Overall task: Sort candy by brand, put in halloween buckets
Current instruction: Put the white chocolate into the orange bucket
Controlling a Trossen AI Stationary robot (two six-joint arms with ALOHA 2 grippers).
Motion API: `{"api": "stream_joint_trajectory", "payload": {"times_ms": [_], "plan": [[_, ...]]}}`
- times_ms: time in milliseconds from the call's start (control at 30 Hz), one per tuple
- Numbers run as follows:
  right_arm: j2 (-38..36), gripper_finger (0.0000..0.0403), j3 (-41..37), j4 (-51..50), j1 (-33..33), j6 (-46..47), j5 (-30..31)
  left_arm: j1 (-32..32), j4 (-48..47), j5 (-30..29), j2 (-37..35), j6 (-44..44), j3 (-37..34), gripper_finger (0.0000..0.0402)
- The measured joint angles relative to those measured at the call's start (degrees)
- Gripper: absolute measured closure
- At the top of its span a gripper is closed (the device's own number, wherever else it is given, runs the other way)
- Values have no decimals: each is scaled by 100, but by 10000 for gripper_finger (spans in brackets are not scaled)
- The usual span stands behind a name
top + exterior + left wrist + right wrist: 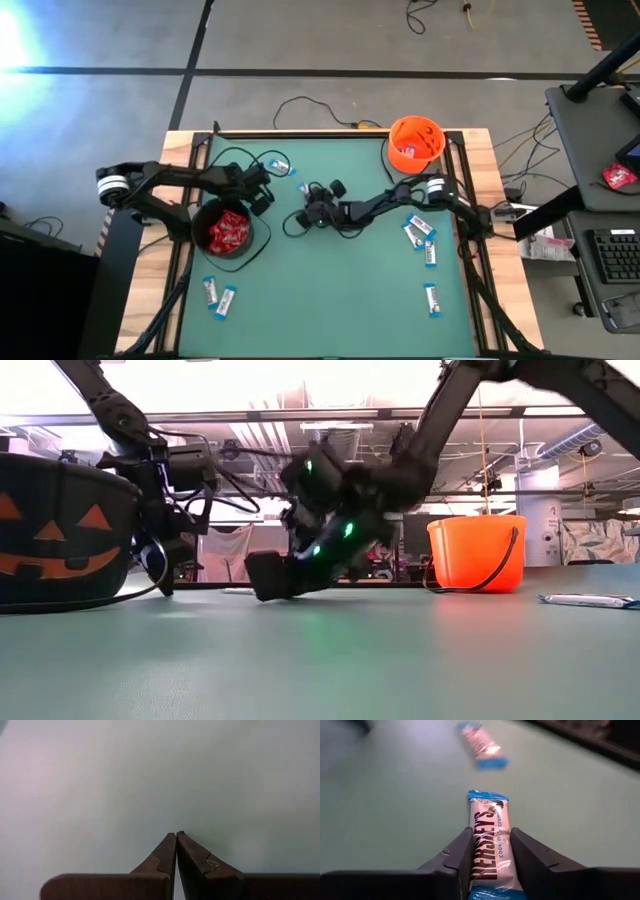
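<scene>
The black bucket [228, 232] [60, 530] stands at the mat's left and holds shiny red packets [230, 230]. The orange bucket [415, 143] [478, 550] stands at the far right corner. Slim white-and-blue bars lie on the mat: one near the far edge [278, 166] [482, 742], two near the left front [218, 296], four at the right [420, 235] [590, 600]. My left gripper [262, 192] [176, 837] is shut and empty, just beyond the black bucket. My right gripper [303, 216] [491, 845] is low at the mat's middle, shut on one bar [490, 827]. My right gripper has a white-and-blue bar pinched between its two fingers [455, 855], which press on its long side edges. The bar lies along the fingers, and its far end [487, 797] sticks out past the tips. The fingers come in low from the table's right. Whether the bar is off the mat, I cannot tell.
A black cable [300, 105] runs along the table's far edge, and a black frame rims the green mat [330, 290]. A desk with a keyboard [615, 255] stands off the table's right. The mat's near middle part is bare green.
</scene>
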Motion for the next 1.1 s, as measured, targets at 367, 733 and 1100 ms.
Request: {"api": "stream_joint_trajectory", "payload": {"times_ms": [367, 733, 1100], "plan": [[-3185, 302, 0, -4127, -63, 468, 251, -238, 73, 195, -728, -1009, -244, 402], [-4944, 298, -71, -8173, -1988, 2520, 336, -236, 612, 161, -1018, -854, -236, 402], [-4754, 260, -117, -8050, -3725, 2226, -401, -236, 908, 161, -1001, -850, -230, 402]]}}
